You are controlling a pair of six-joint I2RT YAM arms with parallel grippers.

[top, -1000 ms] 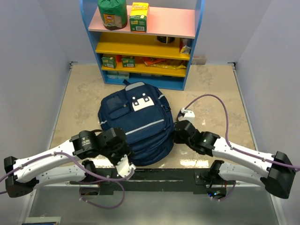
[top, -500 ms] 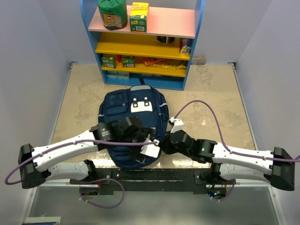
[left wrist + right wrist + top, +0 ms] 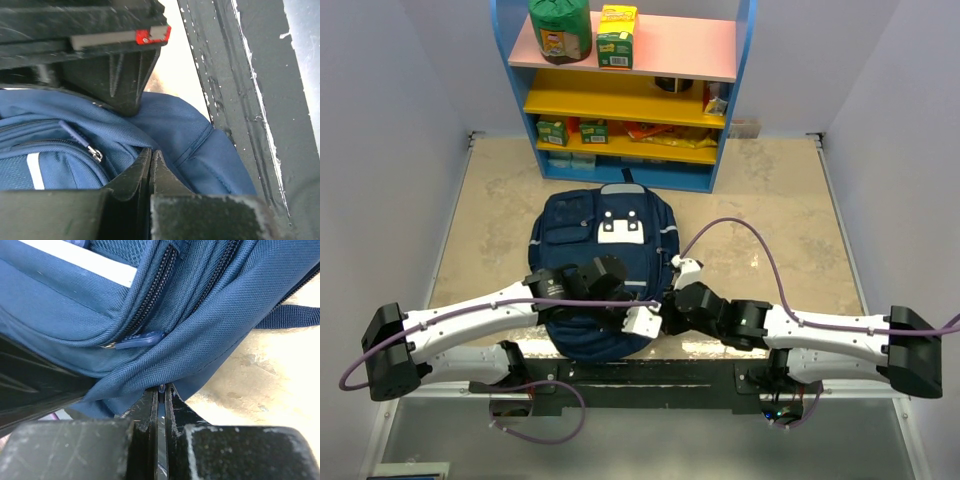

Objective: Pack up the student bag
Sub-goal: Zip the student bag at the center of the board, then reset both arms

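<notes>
Navy woven fabric under both grippers. Located student bag (image 3: 600, 240) flat on the worktop (image 3: 770, 200), pocket side up, between shelf unit (image 3: 620, 100) and arm bases.

Found left gripper (image 3: 151, 156) fully closed, fingertips pressed together against the bag's near corner. No telling of any cloth caught between them. Found right gripper (image 3: 161, 390) closed to a sliver on a fold of the bag's lower edge, just below a blue zip pull (image 3: 139, 339).

Judged step in hand: opening a zipped compartment ahead of packing.

Recommend holding the right-hand pinch as an anchor, with fabric drawn taut along the zip line. Recommend parting the left gripper and seating it squarely on the zip tab (image 3: 80, 137) near its fingertips, not on loose cloth. Advise pulling along the teeth rather than upward, to avoid lifting the whole bag. Advise watching the black rail (image 3: 240, 100) just beside the bag's corner as a likely snag.
</notes>
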